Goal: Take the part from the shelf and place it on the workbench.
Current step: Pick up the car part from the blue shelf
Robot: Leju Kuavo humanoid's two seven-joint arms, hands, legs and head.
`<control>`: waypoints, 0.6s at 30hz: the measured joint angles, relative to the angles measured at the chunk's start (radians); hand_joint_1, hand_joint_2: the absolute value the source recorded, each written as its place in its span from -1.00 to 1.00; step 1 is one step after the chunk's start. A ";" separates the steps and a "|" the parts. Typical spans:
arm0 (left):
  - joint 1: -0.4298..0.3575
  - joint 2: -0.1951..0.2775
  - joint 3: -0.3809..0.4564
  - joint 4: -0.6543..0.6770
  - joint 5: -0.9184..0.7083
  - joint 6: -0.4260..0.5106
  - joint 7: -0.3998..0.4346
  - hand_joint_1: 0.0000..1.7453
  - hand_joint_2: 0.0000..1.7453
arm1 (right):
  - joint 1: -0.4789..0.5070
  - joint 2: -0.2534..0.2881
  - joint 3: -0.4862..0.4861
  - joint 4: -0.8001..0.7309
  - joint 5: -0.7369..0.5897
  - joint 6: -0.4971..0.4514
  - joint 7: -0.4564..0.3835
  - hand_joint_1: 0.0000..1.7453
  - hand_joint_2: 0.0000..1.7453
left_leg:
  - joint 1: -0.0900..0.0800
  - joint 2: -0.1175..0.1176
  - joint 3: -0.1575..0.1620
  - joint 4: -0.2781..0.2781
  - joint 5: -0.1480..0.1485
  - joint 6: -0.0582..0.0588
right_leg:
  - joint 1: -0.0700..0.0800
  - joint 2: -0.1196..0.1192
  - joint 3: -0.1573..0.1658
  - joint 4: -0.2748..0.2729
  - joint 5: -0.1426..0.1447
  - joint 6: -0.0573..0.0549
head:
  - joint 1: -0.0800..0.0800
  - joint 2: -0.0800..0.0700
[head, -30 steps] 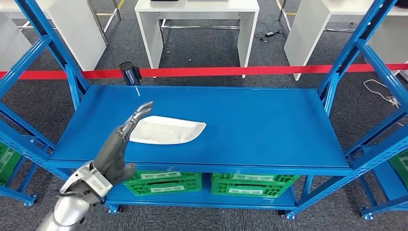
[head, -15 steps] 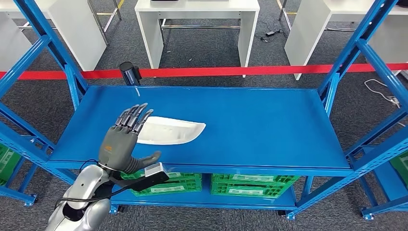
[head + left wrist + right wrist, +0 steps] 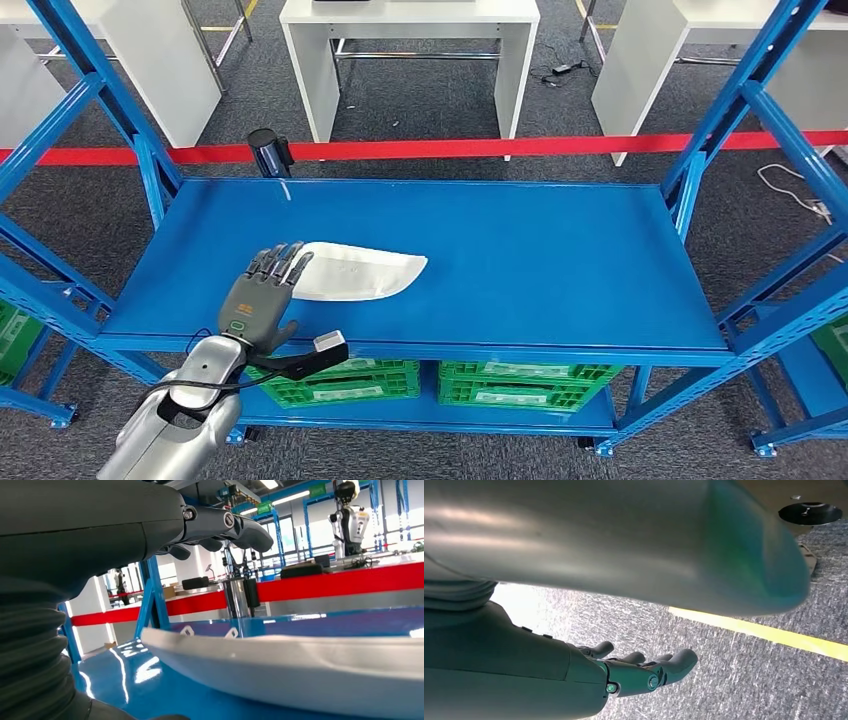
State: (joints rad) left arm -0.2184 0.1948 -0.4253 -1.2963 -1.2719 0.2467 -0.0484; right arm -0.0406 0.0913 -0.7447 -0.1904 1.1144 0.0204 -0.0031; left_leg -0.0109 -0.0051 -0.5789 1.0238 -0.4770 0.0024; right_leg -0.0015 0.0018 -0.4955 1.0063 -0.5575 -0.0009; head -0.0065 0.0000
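Lying flat along the shelf (image 3: 560, 260), the white part (image 3: 360, 271) tapers rightward; left hand (image 3: 262, 296) spread, empty, above its blunt end.

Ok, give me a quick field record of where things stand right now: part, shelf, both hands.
part: white part, flat on the blue shelf's top deck, left of centre
shelf: blue shelf, green crates on the level below
left hand: left hand open, fingers spread over the part's left end; in the left wrist view the fingers are above the part, not closed on it
right hand: right hand hanging over the grey floor, holding nothing
task state: part not yet gripped
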 joint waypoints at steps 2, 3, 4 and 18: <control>-0.010 -0.011 0.000 0.033 -0.009 0.012 0.000 -1.00 1.00 | 0.000 -0.001 0.000 0.000 -0.001 -0.001 -0.001 -1.00 -1.00 | 0.000 0.000 0.000 0.000 0.000 0.000 | 0.000 0.000 0.000 0.000 0.000 0.000 | 0.000 0.000; -0.014 -0.016 0.000 0.047 -0.012 0.017 -0.001 -1.00 1.00 | 0.000 -0.002 0.000 0.000 -0.001 -0.001 -0.002 -1.00 -1.00 | 0.000 0.000 0.000 0.000 0.000 0.000 | 0.000 0.000 0.000 0.000 0.000 0.000 | 0.000 0.000; -0.018 -0.021 0.000 0.061 -0.016 0.022 -0.003 -1.00 1.00 | 0.000 -0.002 -0.001 0.000 -0.001 -0.001 -0.002 -1.00 -1.00 | 0.000 0.000 0.000 0.000 0.000 0.000 | 0.000 0.000 0.000 0.000 0.000 0.000 | 0.000 0.000; -0.092 -0.062 0.006 0.196 -0.040 0.074 -0.060 -1.00 1.00 | 0.000 -0.002 -0.017 0.000 0.002 -0.002 -0.005 -1.00 -1.00 | 0.000 0.000 0.000 0.000 0.000 0.000 | 0.000 0.000 0.000 0.000 0.000 0.000 | 0.000 0.000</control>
State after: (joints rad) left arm -0.3102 0.1328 -0.4196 -1.0998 -1.3123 0.3209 -0.1086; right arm -0.0401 0.0889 -0.7621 -0.1904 1.1162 0.0185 -0.0084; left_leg -0.0107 -0.0052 -0.5788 1.0236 -0.4770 0.0024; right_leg -0.0014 0.0017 -0.4953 1.0059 -0.5575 -0.0009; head -0.0064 0.0000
